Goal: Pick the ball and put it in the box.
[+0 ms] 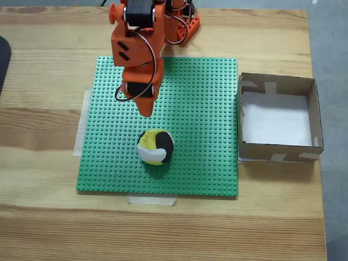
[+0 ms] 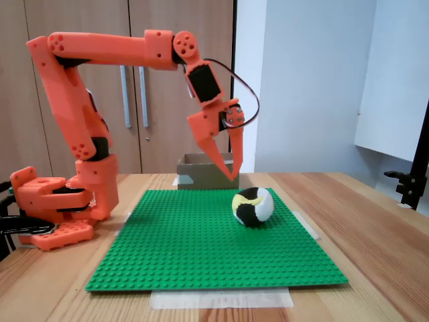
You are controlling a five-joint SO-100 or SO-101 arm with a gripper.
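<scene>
Fingers [image 2: 234, 176], nearly closed and empty, are being held above the green baseplate [image 1: 206, 109] beside the ball [image 1: 156, 147], which risks being nudged and rolled away from the box [image 1: 314, 109].

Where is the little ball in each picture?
A fixed view from above: the ball sits low on the green studded plate, just below the orange fingers.
A fixed view from the side: the ball sits right of middle on the plate.
Shared landmark: the cardboard box.
</scene>
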